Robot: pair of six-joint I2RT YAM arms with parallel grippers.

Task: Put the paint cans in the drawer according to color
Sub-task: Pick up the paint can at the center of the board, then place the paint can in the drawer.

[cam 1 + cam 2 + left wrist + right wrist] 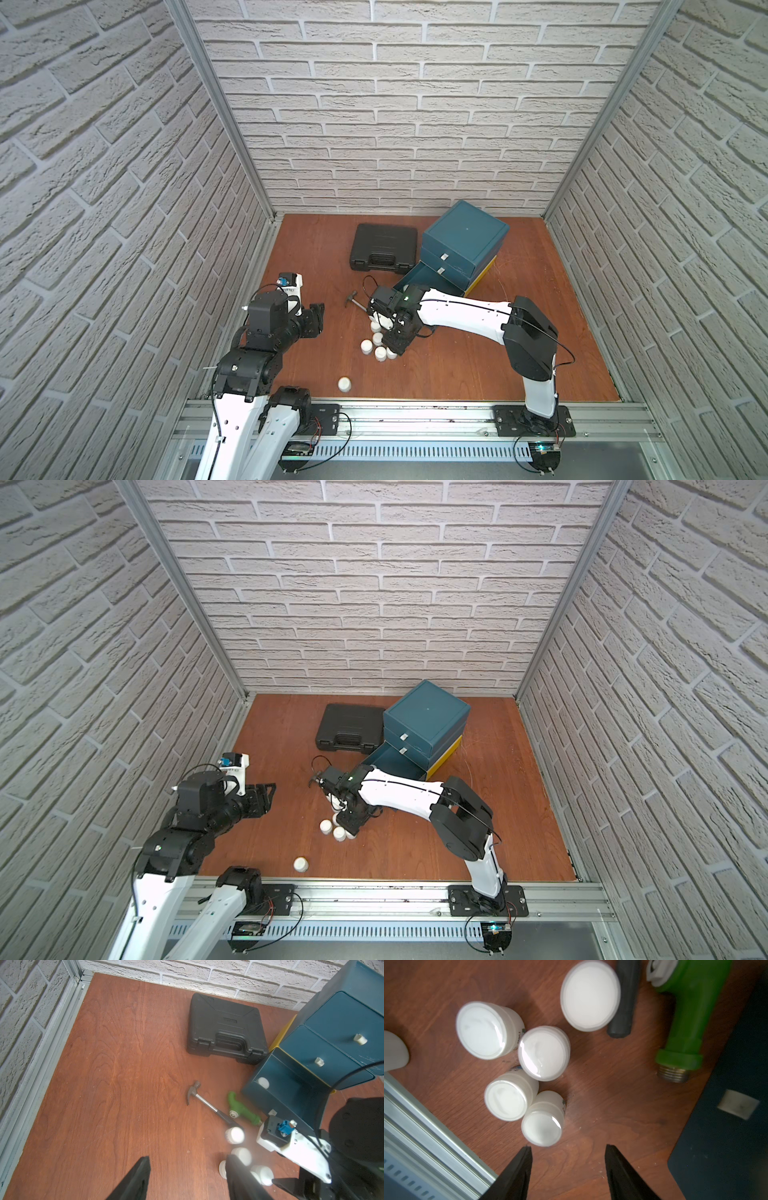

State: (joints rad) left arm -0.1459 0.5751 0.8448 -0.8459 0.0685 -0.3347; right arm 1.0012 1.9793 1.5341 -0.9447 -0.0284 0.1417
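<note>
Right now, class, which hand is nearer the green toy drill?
Right. The right hand hangs beside the green toy drill, over the white cans; the left hand is farther off across the floor.

Glossy white plastic paint cans (542,1053), wood-grain table (612,1095)

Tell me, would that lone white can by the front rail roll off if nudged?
The lone white can seems to stand upright, so a nudge would probably slide it. It looks stubby, so tipping seems unlikely. Knocked onto its side, its round wall would likely roll.
</note>
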